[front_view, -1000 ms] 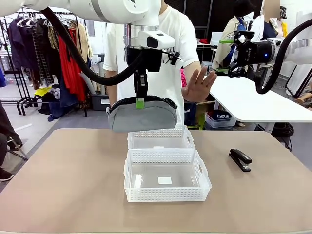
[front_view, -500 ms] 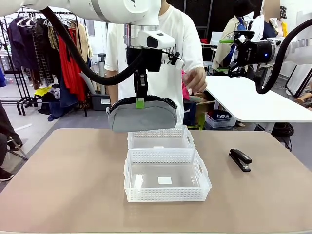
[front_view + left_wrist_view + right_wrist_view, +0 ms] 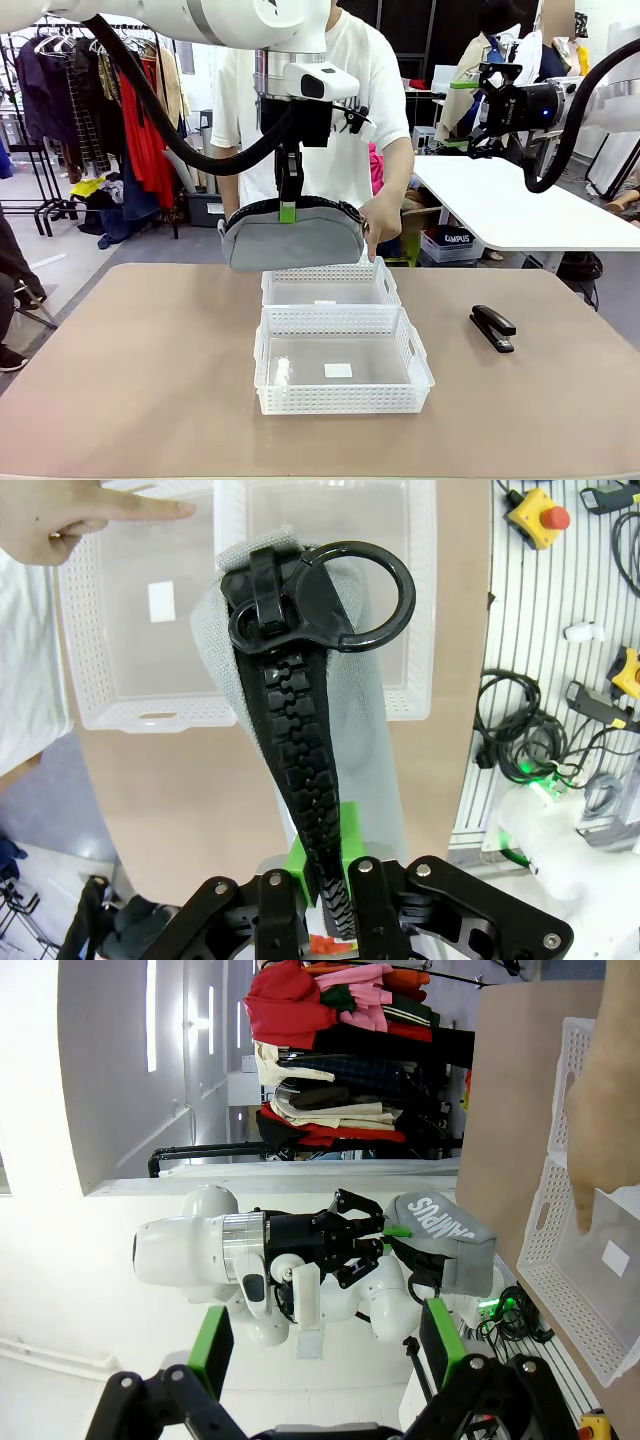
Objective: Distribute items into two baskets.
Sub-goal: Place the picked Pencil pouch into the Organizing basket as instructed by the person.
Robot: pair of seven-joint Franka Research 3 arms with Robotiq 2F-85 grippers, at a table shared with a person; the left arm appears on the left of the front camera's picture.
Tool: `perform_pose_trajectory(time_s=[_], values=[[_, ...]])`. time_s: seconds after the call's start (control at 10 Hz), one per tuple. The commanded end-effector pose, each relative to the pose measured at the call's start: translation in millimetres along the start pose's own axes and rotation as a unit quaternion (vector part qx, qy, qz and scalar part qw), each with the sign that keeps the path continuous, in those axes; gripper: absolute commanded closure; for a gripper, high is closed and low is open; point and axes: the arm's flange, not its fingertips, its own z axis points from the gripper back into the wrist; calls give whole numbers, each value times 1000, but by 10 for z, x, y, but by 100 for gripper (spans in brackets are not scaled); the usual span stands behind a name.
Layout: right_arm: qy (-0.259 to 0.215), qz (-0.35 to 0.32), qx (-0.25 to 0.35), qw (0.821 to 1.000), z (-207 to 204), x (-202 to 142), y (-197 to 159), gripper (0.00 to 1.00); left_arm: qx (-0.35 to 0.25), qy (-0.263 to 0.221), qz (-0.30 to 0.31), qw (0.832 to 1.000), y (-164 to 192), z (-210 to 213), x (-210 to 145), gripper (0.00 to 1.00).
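Front view: bright, even room light from overhead. The table [image 3: 120, 380] is matte and free of glare, and the near basket [image 3: 340, 400] casts only a thin, soft shadow along its lower edge. Focus is sharp throughout.

Left wrist view: the pouch [image 3: 300, 780] is crisp up close, and its zip ring [image 3: 330, 615] carries small white glints. Straight lines bend toward the right edge of the frame.

Right wrist view: the wall [image 3: 100, 1090] at left is blown out white. Light strips [image 3: 150, 1015] flare at upper left, and the hand [image 3: 605, 1100] at upper right is soft and out of focus.

Left tool [image 3: 287, 210] hangs pointing down, clamped shut; right tool [image 3: 461, 115] is raised high, jaws wide apart.
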Motion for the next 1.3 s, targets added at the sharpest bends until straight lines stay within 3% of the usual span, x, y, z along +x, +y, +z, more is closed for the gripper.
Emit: perform_pose_trajectory(time_s=[0.0, 1.2], values=[[0, 2, 1, 1000, -2, -11, 21, 0, 7, 0, 0, 1000, -5, 12, -14, 100], [0, 2, 1, 1000, -2, -11, 21, 0, -7, 16, -16, 1000, -36, -12, 52, 100]])
